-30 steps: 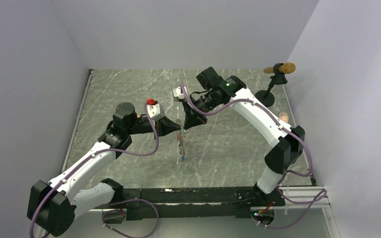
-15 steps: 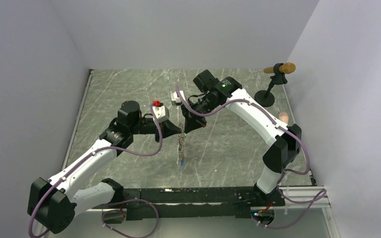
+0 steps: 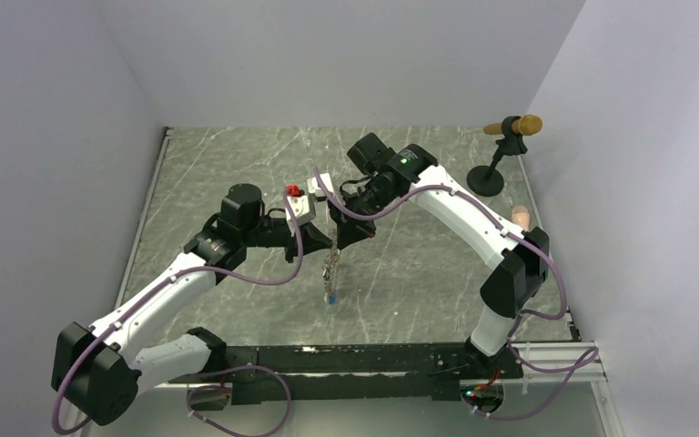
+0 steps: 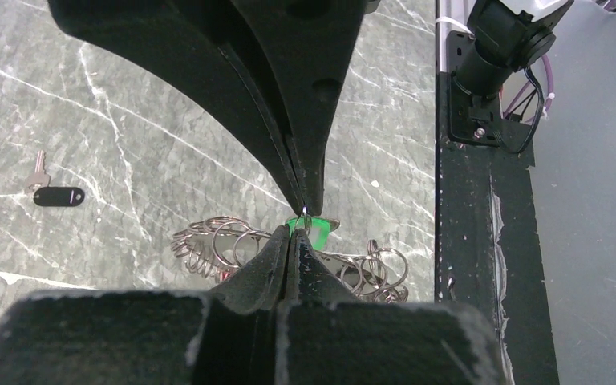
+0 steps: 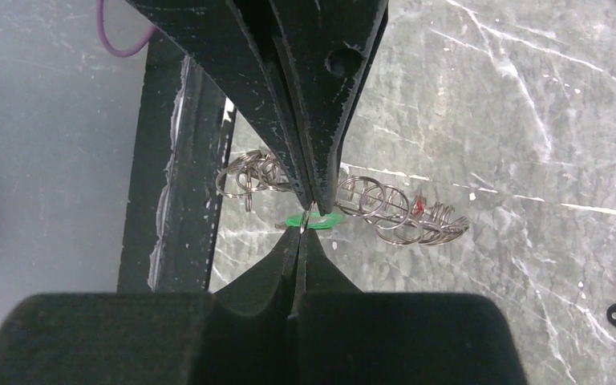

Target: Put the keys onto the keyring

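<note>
At the centre of the top view the left pincer and right pincer meet tip to tip over the table, each pressed shut on a thin loop of the keyring, which dangles toward the frame's bottom, green key at the tips, blue key lowest.

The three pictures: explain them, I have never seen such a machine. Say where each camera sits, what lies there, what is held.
A left arm and a right arm reach over a marble table. The wide picture looks down from above; the close-ups come from cameras on the wrists. The left gripper and right gripper are pinched shut on the keyring, a bunch of metal rings; a green key at the pinch, a blue key at its end. A black-tagged key lies on the table; a stand is far right.
</note>
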Controlling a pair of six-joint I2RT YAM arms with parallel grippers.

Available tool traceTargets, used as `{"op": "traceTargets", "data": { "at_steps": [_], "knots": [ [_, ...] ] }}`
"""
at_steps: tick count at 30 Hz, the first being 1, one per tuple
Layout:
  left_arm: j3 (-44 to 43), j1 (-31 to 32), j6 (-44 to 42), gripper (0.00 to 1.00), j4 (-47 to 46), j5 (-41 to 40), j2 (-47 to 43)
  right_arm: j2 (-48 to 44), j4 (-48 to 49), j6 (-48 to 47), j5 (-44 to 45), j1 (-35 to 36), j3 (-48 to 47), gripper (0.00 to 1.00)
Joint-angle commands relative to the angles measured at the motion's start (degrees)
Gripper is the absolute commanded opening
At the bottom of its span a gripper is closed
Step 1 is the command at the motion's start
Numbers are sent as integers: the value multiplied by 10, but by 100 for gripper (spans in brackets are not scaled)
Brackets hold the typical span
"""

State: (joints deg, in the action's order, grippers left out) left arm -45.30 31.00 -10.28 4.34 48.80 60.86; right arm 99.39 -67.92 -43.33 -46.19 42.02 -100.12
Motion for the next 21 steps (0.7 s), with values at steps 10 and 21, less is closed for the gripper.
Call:
{"op": "traceTargets", "data": {
  "at_steps": [10,21],
  "knots": [
    [-12,-1,79,0,-97,-26,-5,-5,74,-1,0,32,-5,0],
    [39,-18,208,0,-208,-36,-21,-5,83,2,28,37,0,0]
  ]
}}
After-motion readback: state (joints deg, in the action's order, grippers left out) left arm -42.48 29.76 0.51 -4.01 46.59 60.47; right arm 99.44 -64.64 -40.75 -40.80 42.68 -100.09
